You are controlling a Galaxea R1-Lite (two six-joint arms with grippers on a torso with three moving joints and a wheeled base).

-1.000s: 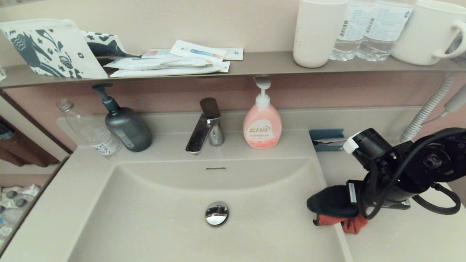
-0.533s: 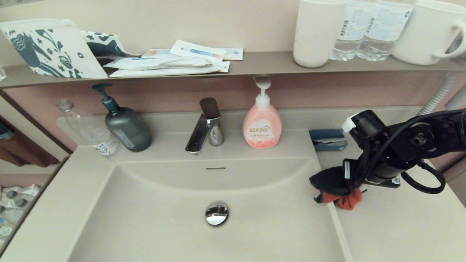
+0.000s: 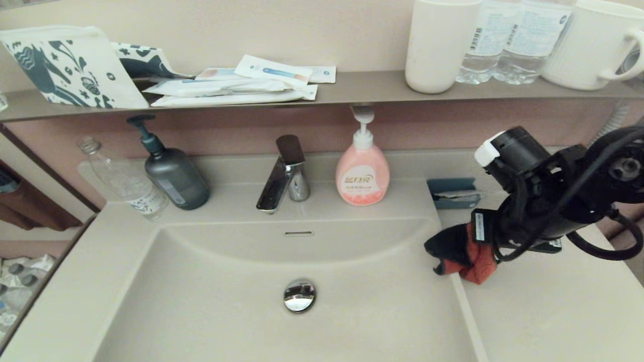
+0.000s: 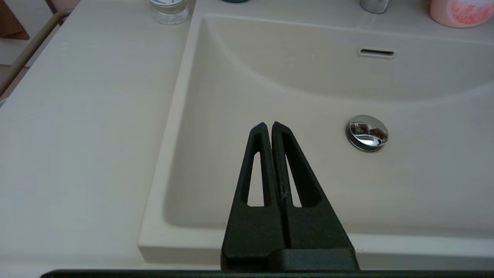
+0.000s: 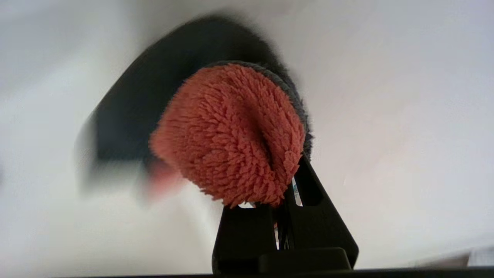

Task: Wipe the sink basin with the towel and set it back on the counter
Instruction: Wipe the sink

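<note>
Towel [image 3: 470, 259]: red-orange cloth with dark grey reverse, pinched in the right tool, bunched and hanging above the basin's right rim; whether it touches the rim cannot be told.
Right tool [image 3: 478, 241]: fingers pressed together on the towel; in the right wrist view [image 5: 283, 210] the fluffy red-orange side bulges over the fingertips, the grey side behind it.
Right arm [image 3: 553, 201]: reaches in from the right edge over the table, wrist bent so the tool points left and downward toward the basin; black cable looped around the wrist.
Left tool [image 4: 269, 129]: fingers pressed together, nothing between them, above the near-left part of the basin in the left wrist view; not seen in the head view.
Sink basin [image 3: 226, 281]: beige, rectangular with rounded corners; chrome drain plug [image 3: 299, 295] near centre, overflow slot [image 3: 298, 233] on the back wall.
Table [image 3: 543, 311]: flat beige top, bare surface to the right of the basin beneath the arm.
Back edge items: faucet [image 3: 282, 176] behind the basin; pink soap dispenser [image 3: 362, 173] just right of it; dark grey pump bottle [image 3: 173, 173] and clear bottle [image 3: 123, 181] to the left.
Shelf [image 3: 352, 88]: brown-grey, above the faucet, carrying a patterned white pouch [image 3: 65, 68], packets, a white cup and water bottles.
</note>
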